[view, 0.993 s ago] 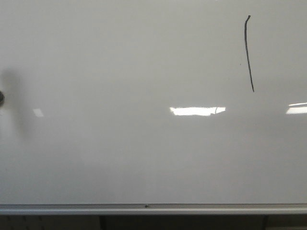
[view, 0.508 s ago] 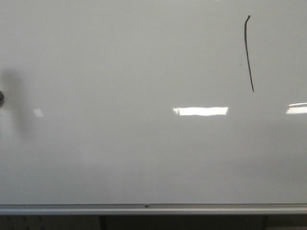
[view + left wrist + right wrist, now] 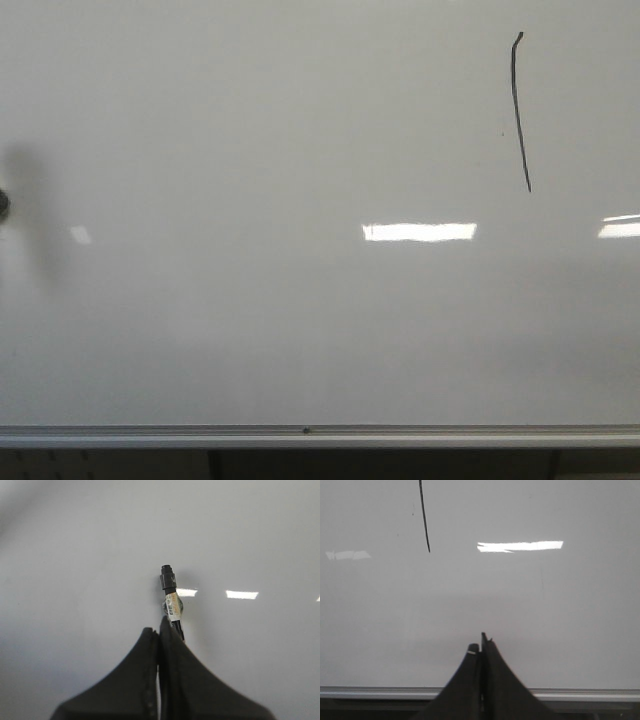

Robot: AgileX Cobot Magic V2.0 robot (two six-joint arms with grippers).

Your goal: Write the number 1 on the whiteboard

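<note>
Left gripper (image 3: 159, 632): pinching a black marker pen (image 3: 171, 600), tip toward the glossy pale whiteboard (image 3: 250, 150).
Right gripper (image 3: 481, 642): pressed together, empty.
Thin black number 1 (image 3: 520, 110): near the board's upper right corner (apparently complete).
Advice: withdraw straight back, avoiding smudges.

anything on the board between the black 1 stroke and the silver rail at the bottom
Only bare glossy whiteboard and a white light reflection between the thin black number 1 and silver rail, front view.

Dark object (image 3: 3, 204) cut by front view's edge, perhaps the marker.
</note>
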